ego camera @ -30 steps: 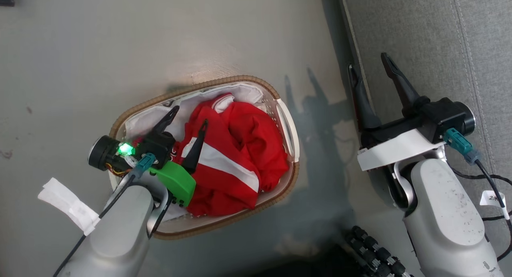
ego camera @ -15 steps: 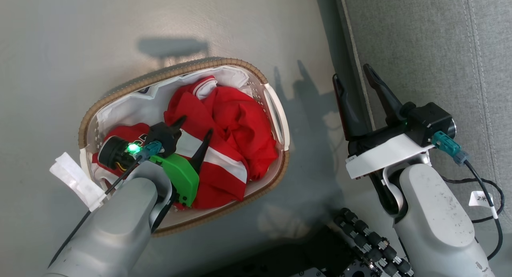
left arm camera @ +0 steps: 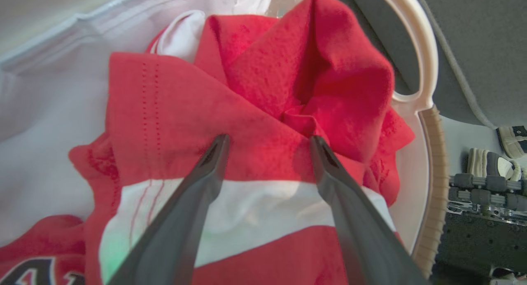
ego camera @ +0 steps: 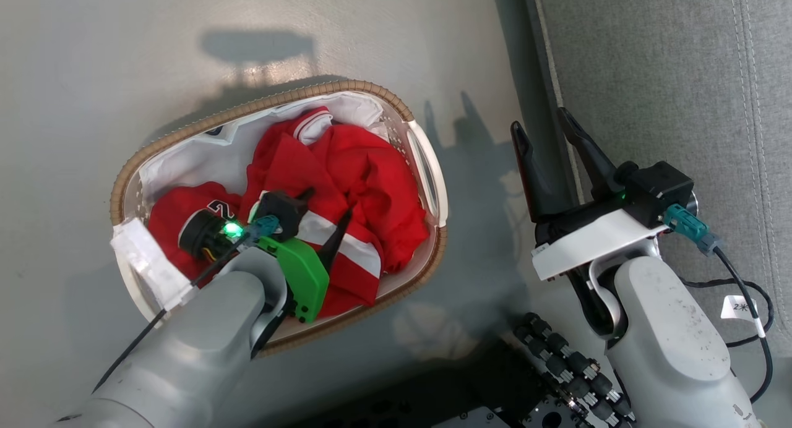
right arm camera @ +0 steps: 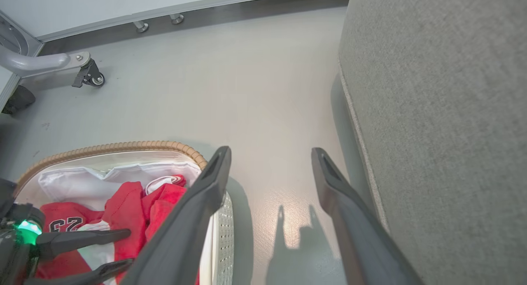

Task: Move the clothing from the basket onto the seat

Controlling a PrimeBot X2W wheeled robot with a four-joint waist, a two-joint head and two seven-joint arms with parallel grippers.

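Note:
The clothing (ego camera: 365,180) is a heap of red garments with a white stripe lying in the basket (ego camera: 278,100). A jersey with dark numbers (ego camera: 185,208) lies at the heap's left end. My left gripper (ego camera: 328,203) is open, its tips down on the red fabric (left arm camera: 267,91) just above the white stripe, the cloth nearly flat between them. My right gripper (ego camera: 539,120) is open and empty over the floor between the basket's handle and the grey seat (ego camera: 668,75). From the right wrist, the gripper (right arm camera: 270,151) points at bare floor, with the basket rim (right arm camera: 123,146) to its left and the seat (right arm camera: 444,112) to its right.
The basket stands on grey floor with its white handle (left arm camera: 424,50) nearest the sofa. My black ridged base (ego camera: 569,366) is at the bottom. A castor leg (right arm camera: 88,73) and a wall base stand far off. A cable (ego camera: 742,292) hangs by my right forearm.
The head camera has shifted. My left gripper has moved toward the middle of the basket and down onto the red garment, uncovering the numbered jersey. The right gripper stays open beside the sofa.

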